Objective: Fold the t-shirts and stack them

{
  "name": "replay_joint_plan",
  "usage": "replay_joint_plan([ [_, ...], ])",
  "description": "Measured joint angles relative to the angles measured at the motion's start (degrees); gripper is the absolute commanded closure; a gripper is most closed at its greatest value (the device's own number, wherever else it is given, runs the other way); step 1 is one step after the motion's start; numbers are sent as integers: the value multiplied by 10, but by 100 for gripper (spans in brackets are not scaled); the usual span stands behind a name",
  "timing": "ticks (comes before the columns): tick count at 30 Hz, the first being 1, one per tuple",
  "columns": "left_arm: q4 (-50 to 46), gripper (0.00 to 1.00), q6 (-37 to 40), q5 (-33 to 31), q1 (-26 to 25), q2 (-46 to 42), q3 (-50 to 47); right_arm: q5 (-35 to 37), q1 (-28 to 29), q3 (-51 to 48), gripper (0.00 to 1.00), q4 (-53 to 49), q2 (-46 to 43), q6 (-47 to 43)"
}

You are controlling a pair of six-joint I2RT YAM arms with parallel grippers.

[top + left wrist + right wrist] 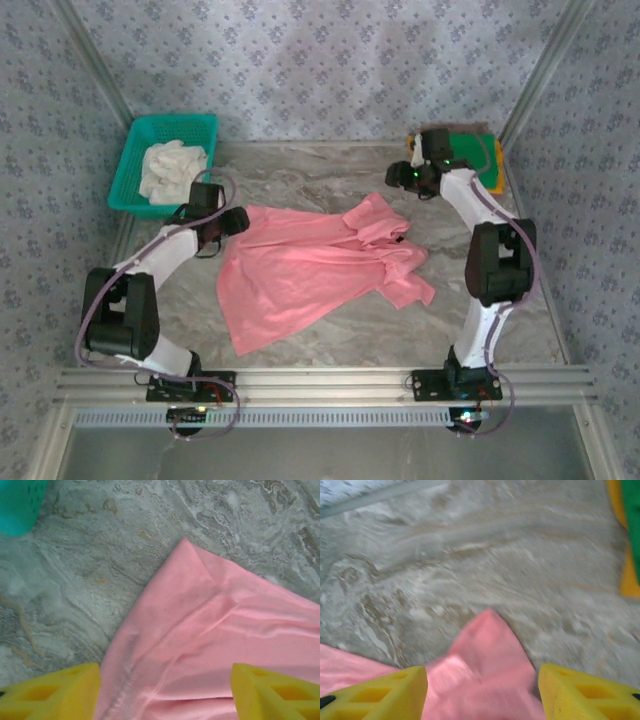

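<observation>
My left gripper (165,685) hangs with jaws apart over the far-left corner of the salmon-pink t-shirt (300,265). My right gripper (482,685) gapes over the shirt's far-right corner. The shirt lies rumpled on the table (300,180). Off its far right, the green t-shirt (475,160) lies on the orange-yellow t-shirt (627,582). Off its far left sits the teal basket (135,150).

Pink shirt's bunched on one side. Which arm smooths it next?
Right, likely. The pink shirt is bunched near the right end effector, open over a cloth tip; the left end effector sits at the flat corner.
</observation>
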Motion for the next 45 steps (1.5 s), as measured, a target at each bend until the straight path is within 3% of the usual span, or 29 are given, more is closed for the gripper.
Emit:
replay_joint_plan([
  [7, -17, 28, 4, 0, 14, 5, -3, -29, 11, 135, 33, -55, 159, -26],
  [14, -16, 25, 15, 3, 14, 12, -9, -30, 11, 143, 40, -93, 209, -30],
  [19, -15, 24, 47, 5, 5, 85, 29, -25, 17, 145, 55, -94, 214, -26],
  [21, -15, 25, 57, 4, -5, 121, 58, -21, 22, 147, 65, -92, 214, -22],
  [26, -11, 39, 71, 2, -24, 182, 108, -10, 32, 149, 85, -92, 214, -13],
  [29, -9, 69, 74, -2, -26, 208, 126, -7, 34, 152, 92, -88, 214, -8],
  [30, -10, 84, 79, -4, -26, 217, 134, -6, 34, 153, 94, -86, 214, -7],
  [32, -13, 97, 82, -10, -26, 231, 150, -3, 33, 153, 100, -84, 212, -5],
  [39, -17, 100, 87, -17, -25, 233, 175, 24, 23, 126, 100, -64, 162, -1],
  [45, -26, 100, 85, -23, -23, 168, 167, 41, 0, 90, 100, -46, 74, 5],
])
